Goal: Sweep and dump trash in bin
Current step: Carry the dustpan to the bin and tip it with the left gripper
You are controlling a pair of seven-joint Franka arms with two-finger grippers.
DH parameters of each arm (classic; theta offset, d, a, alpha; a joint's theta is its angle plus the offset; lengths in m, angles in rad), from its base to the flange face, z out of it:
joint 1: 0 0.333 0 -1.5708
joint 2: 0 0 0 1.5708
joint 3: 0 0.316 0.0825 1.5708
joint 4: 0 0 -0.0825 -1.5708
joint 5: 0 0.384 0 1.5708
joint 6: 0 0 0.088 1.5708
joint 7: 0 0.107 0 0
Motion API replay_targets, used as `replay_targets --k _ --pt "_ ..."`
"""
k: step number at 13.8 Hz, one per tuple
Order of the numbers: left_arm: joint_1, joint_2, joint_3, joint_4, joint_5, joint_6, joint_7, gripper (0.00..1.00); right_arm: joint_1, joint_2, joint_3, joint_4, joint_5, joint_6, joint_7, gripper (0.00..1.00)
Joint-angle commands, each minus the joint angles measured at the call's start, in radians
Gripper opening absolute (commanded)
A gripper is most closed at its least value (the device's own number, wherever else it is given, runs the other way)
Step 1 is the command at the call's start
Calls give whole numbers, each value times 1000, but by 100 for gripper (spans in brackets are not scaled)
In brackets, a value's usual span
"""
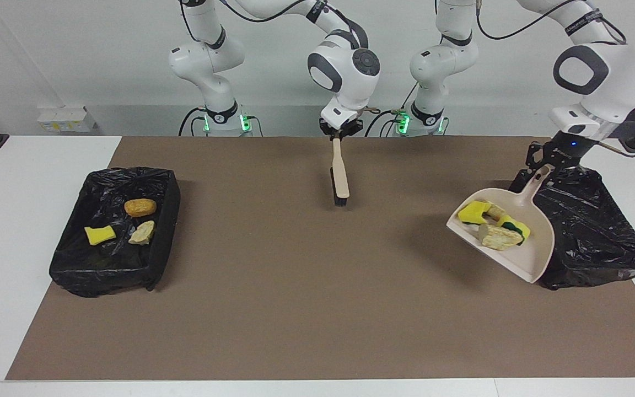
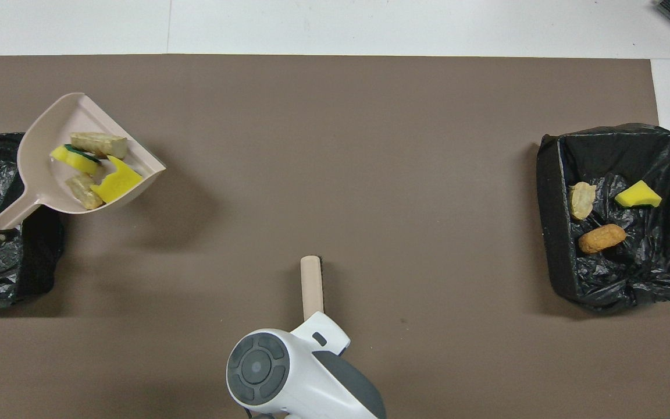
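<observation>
My left gripper [image 1: 541,163] is shut on the handle of the beige dustpan [image 1: 533,260], which hangs tilted in the air. The pan is over the mat at the rim of the black-lined bin [image 1: 593,231] at the left arm's end. Several trash scraps [image 1: 493,225] lie in the pan [image 2: 35,157]: yellow sponge pieces [image 2: 115,181] and beige lumps [image 2: 97,142]. My right gripper [image 1: 341,131] is shut on the handle of the brush [image 1: 341,179]. The brush [image 2: 312,285] hangs bristles-down over the middle of the mat.
A second black-lined bin [image 1: 75,270] at the right arm's end holds a golden-brown piece [image 1: 140,207], a yellow chunk [image 1: 100,234] and a beige lump [image 1: 142,232]. The brown mat [image 1: 295,309] covers most of the white table.
</observation>
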Motion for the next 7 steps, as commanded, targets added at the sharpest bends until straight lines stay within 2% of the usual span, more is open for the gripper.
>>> replay_targets --k 1,5,7 --pt "120 41 -11 113 -29 -95 9 0 0 -35 -2 -85 46 169 20 0" --pt "271 67 -6 190 -12 -152 3 0 3 -23 -2 -130 48 214 8 0" --pt "303 81 0 210 58 -153 0 0 4 -13 -2 -148 48 267 17 0"
